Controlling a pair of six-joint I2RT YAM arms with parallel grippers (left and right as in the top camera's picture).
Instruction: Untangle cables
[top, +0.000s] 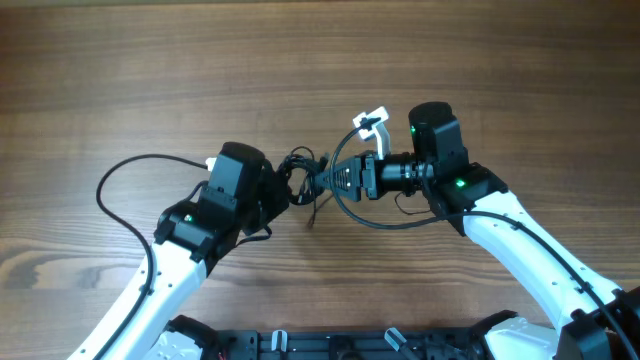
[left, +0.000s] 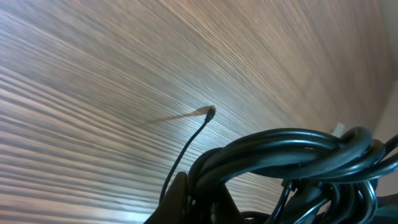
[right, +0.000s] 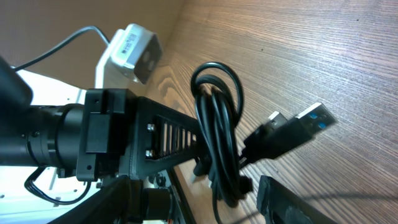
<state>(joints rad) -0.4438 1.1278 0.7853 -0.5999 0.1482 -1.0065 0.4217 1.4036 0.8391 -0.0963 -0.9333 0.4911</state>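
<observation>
My left jaws are clamped together on the coiled cables (right: 217, 124) above the worktop (top: 150, 60); my right jaws stand apart, close beside the coil and its plugs (right: 292, 127)

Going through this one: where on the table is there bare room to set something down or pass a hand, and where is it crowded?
Bare: the whole far strip of table, and the near corner of wood outside the left arm. Crowded: the centre, where the left gripper and right gripper meet at the cables.
</observation>
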